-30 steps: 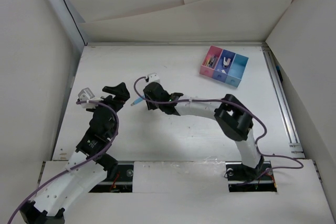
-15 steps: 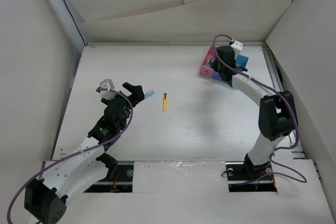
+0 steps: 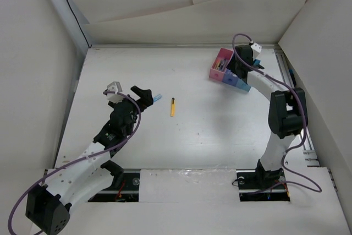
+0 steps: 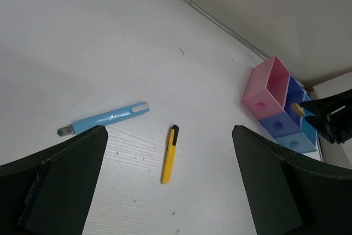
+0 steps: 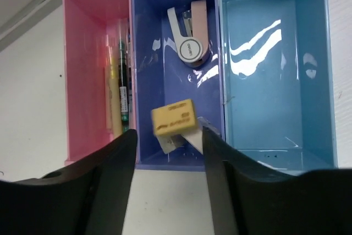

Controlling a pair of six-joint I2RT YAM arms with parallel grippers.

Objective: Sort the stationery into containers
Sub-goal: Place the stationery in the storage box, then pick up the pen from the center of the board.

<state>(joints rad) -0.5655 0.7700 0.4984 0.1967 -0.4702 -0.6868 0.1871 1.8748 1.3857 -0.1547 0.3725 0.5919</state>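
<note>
The containers (image 3: 224, 69) are a pink, dark blue and cyan tray (image 5: 275, 81) at the far right. My right gripper (image 3: 242, 65) hangs open over it. A yellow eraser (image 5: 175, 118) sits tilted over the dark blue compartment between the open fingers (image 5: 110, 158), free of the left one. That compartment also holds a pink-and-white staple remover (image 5: 190, 31). Pens (image 5: 118, 89) stand in the pink compartment. A light blue pen (image 4: 104, 118) and a yellow pen (image 4: 169, 155) lie on the table. My left gripper (image 3: 147, 96) is open and empty, just left of the blue pen (image 3: 157, 98).
The yellow pen (image 3: 172, 107) lies mid-table, right of the blue one. White walls fence the table on three sides, and a metal rail (image 3: 297, 108) runs along the right edge. In the left wrist view the tray (image 4: 272, 94) sits far off by the back wall.
My right arm has swung from the middle of the table, near the blue pen, over to the tray. My left gripper has shifted right toward the blue pen.
</note>
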